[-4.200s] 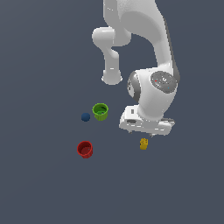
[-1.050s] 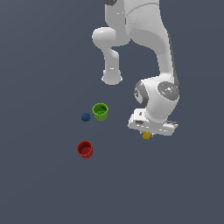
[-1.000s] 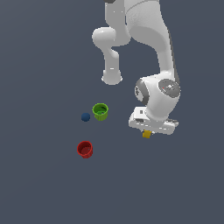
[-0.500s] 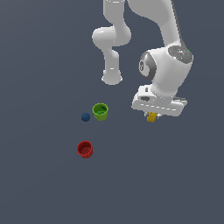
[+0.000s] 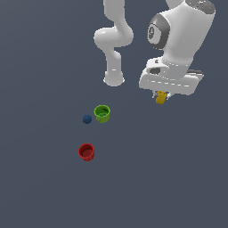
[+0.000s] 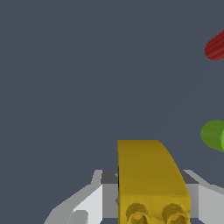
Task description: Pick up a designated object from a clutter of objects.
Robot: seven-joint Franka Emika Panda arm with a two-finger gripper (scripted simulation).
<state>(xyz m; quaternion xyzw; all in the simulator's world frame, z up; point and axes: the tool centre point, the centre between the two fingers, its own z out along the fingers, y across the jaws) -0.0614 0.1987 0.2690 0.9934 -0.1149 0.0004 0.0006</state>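
Pincer (image 5: 160,95) is gripping the small yellow studded block (image 5: 160,98) between closed-in fingers, block hanging directly beneath, long axis pointing down, well above the tabletop (image 5: 147,178).

Open floor beside green cup (image 5: 102,113)

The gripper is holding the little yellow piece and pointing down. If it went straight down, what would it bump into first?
Probably just the bare floor. The gripper holds the yellow piece up high, and the green cup, blue ball and red cup sit off toward the exterior view's left. Depth is uncertain.
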